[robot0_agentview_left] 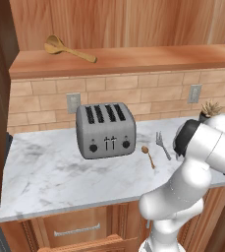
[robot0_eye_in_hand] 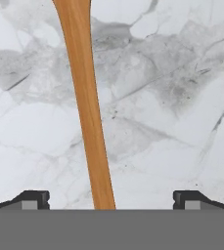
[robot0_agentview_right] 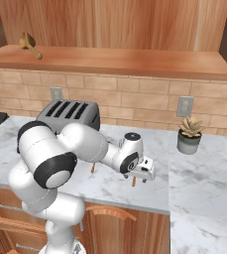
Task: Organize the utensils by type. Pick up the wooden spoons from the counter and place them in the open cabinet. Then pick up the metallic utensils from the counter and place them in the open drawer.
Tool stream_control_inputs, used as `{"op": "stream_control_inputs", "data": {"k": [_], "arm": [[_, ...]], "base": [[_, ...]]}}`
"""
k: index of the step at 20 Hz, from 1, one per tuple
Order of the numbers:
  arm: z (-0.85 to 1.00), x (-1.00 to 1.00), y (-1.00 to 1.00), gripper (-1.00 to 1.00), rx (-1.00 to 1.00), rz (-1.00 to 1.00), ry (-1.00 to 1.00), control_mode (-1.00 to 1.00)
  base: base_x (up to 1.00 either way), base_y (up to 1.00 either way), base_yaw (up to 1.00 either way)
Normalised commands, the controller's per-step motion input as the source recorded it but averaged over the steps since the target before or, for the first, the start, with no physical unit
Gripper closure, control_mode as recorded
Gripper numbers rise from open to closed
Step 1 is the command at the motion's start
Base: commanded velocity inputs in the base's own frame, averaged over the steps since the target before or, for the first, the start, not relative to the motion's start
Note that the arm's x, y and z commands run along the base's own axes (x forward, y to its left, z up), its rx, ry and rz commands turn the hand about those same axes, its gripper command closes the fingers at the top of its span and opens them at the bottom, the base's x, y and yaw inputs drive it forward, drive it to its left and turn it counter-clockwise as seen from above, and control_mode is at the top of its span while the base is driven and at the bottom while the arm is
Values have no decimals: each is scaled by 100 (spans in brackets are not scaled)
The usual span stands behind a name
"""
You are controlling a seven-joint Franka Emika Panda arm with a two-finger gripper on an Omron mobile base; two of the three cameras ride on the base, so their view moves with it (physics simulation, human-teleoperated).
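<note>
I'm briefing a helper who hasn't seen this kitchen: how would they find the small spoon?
Start at the grey toaster on the marble counter. Just to its right lie two small utensils; the spoon is the nearer one, thin and coppery-brown, unlike the silver fork beside it.

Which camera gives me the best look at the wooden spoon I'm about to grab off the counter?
The hand view: the wooden spoon's handle runs up the marble counter between the open fingertips. The right base view shows just a short end under the gripper. In the left base view the arm blocks it.
</note>
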Motion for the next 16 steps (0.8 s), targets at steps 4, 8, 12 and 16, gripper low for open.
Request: {"op": "stream_control_inputs", "data": {"k": [4,8,12,16], "arm": [[0,0,0,-100,0,0,0,-100],[0,0,0,100,0,0,0,-100],[0,0,0,100,0,0,0,-100],[0,0,0,100,0,0,0,-100]], "base": [[0,0,0],[0,0,0],[0,0,0],[0,0,0]]}}
